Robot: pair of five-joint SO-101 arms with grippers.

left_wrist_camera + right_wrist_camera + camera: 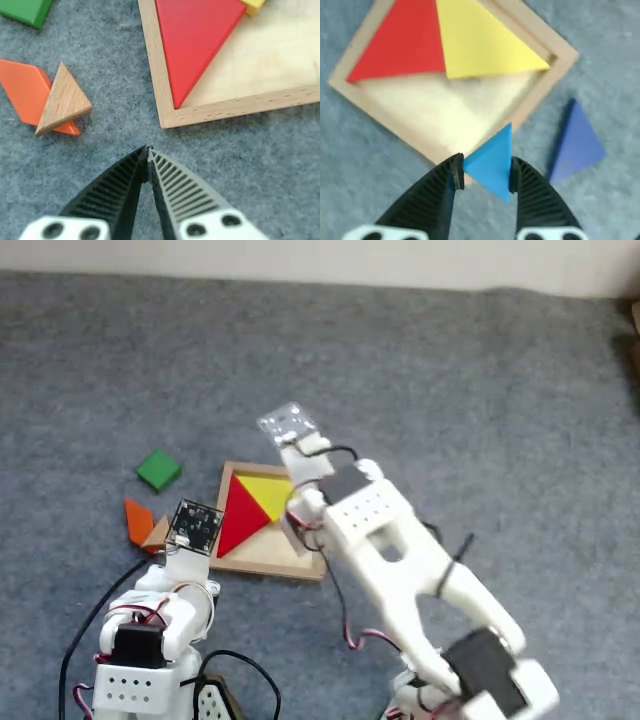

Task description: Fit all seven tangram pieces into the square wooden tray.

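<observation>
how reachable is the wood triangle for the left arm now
Probably yes: the left gripper hangs shut just short of the wood triangle, which lies on the orange piece, bare carpet between.

Grey carpet, pale wall behind

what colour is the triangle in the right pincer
Light blue; the triangle in the right pincer shows best in the right wrist view.

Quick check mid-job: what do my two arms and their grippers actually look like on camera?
The left arm and right arm are white plastic shells with black motor blocks, trailing black cables and thin red wires. The left gripper and right gripper each have two black ribbed fingers tapering to points, on white bases with round screw holes.
</observation>
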